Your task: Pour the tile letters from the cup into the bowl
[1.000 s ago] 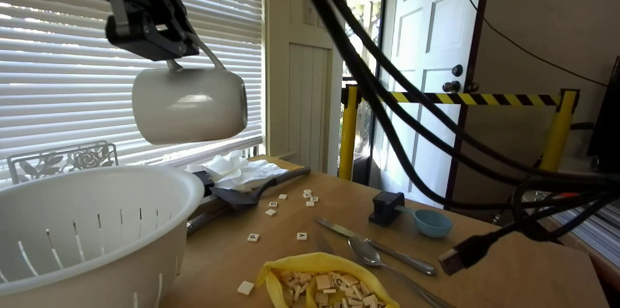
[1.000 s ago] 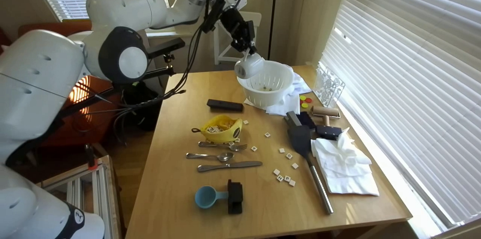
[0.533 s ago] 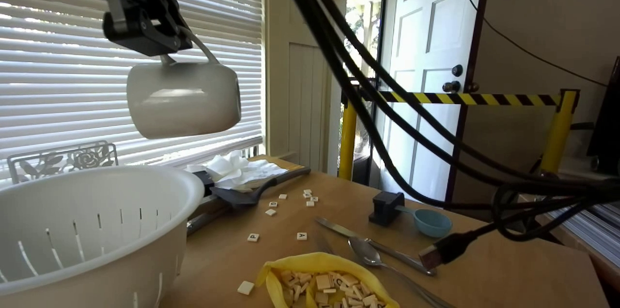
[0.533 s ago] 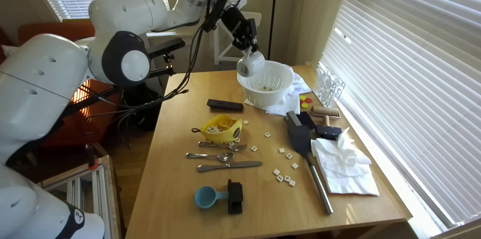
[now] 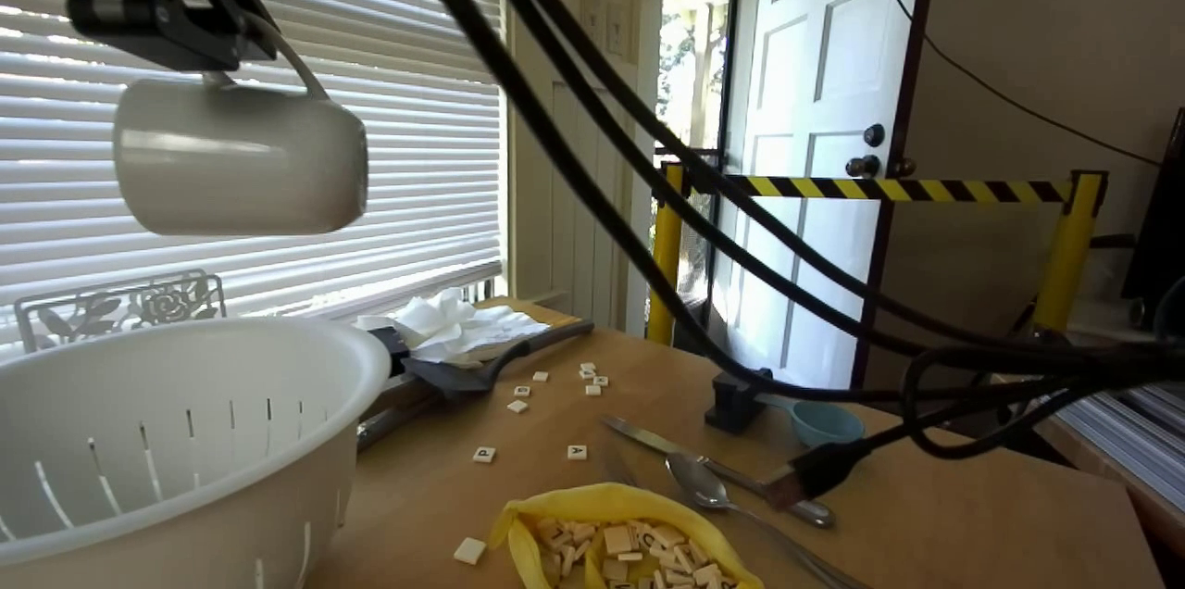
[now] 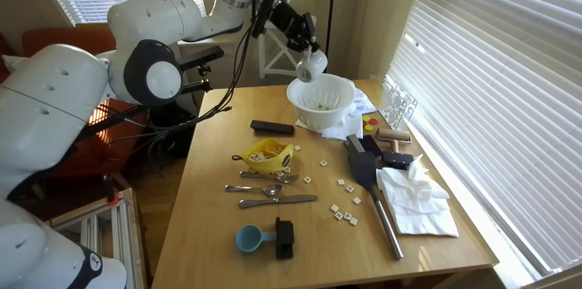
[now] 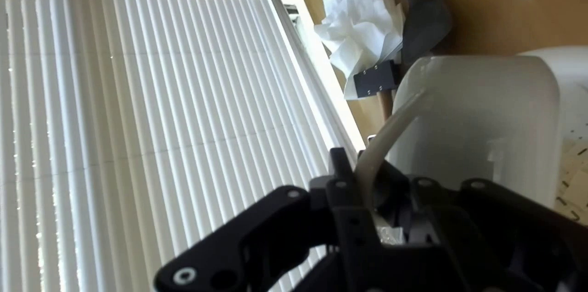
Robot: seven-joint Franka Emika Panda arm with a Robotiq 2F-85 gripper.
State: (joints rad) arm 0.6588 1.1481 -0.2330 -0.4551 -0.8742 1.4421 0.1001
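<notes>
The pale grey-white cup lies tilted on its side in the air, handle up, above the bowl's far side. My gripper is shut on the cup's handle; in the wrist view the gripper pinches the handle beside the cup wall. The cup's inside is hidden. The large white slitted bowl stands on the table. Tile letters show on the bowl's floor, and beige tile letters show past the cup at the wrist view's right edge.
A yellow dish holds more tiles, with loose tiles around. Cutlery, a black spatula, white paper and a blue scoop lie on the table. Black cables hang from the arm.
My gripper and the cup have risen and moved left in an exterior view, up and right in the other. The cup stays tilted. The cables swung along; bowl and table things have not moved.
</notes>
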